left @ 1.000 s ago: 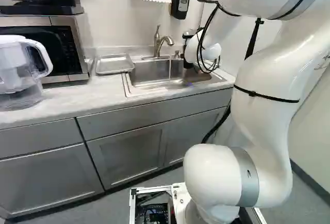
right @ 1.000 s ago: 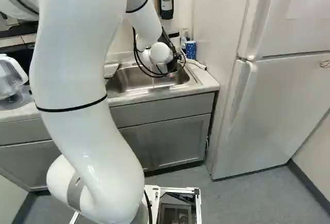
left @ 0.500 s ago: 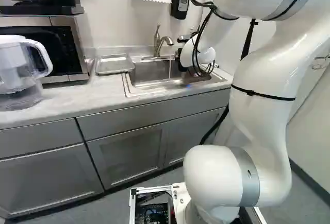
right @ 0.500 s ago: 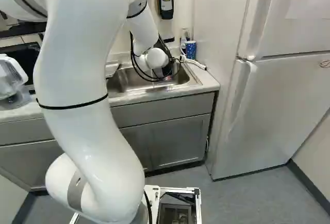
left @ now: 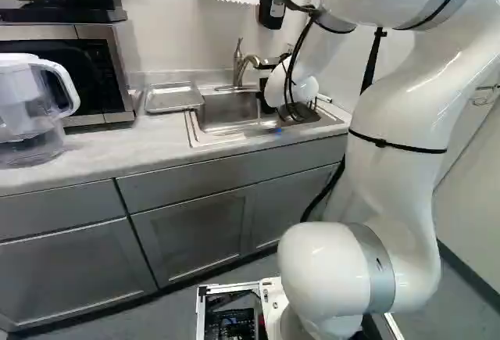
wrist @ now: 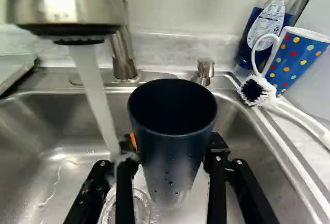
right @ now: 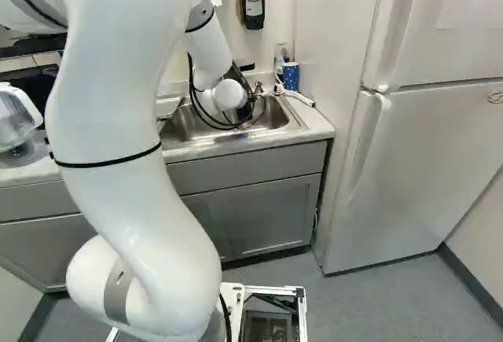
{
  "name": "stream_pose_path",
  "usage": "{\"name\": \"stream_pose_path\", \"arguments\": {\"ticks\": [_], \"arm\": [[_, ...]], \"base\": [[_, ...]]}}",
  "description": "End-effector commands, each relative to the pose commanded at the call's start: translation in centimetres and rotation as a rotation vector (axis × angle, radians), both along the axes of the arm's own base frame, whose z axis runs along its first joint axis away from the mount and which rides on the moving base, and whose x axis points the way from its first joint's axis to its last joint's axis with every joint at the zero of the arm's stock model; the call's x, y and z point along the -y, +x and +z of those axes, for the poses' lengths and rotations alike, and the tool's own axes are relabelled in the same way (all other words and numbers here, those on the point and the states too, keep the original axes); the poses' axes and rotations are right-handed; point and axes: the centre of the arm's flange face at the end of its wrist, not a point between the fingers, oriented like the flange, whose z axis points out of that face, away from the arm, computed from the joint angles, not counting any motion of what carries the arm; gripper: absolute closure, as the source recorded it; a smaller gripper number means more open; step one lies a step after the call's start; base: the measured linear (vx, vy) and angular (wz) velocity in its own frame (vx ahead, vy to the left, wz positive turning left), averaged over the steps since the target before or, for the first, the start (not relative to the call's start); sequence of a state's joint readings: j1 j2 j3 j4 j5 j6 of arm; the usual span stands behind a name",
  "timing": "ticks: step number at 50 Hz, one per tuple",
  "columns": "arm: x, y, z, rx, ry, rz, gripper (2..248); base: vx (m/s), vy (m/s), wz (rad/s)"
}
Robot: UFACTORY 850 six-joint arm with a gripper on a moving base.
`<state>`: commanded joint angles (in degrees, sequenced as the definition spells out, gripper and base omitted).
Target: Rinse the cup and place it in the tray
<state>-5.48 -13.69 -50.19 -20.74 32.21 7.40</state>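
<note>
In the left base view the gripper (left: 264, 106) is over the sink (left: 223, 112), partly hidden behind the white wrist. Seen from the wrist, the gripper (wrist: 169, 154) has its two fingers closed on opposite sides of a dark blue cup (wrist: 172, 116), which is upright with its mouth open. Water (wrist: 94, 85) streams from the faucet (wrist: 67, 7) past one side of the cup and splashes on the finger there. The metal tray (left: 173, 97) lies on the counter beside the sink.
A soap dispenser (wrist: 204, 69) stands behind the cup. At the sink's other side are a dotted blue cup (wrist: 296, 59), a brush (wrist: 255, 90) and a soap bottle (wrist: 265, 26). A pitcher (left: 31, 105) and microwave (left: 94, 66) stand beyond the tray.
The wrist and gripper have moved across the sink toward the faucet, leftward in both base views. The falling water, visible earlier in the left base view, is now hidden there. The base has not moved.
</note>
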Motion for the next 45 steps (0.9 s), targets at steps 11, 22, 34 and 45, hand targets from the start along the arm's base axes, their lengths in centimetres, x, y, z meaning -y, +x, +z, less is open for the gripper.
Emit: {"name": "stream_pose_path", "arguments": {"ticks": [11,22,34,45], "arm": [[-1.5,-1.4,0.3,0.019,0.006,0.029,124],[-2.4,-2.2,0.5,0.035,0.01,0.049,124],[-2.6,-2.2,0.5,0.039,0.011,0.053,124],[-2.6,-2.2,0.5,0.039,0.011,0.053,124]], "base": [[0.0,0.0,0.0],[0.0,0.0,0.0],[0.0,0.0,0.0],[0.0,0.0,0.0]]}}
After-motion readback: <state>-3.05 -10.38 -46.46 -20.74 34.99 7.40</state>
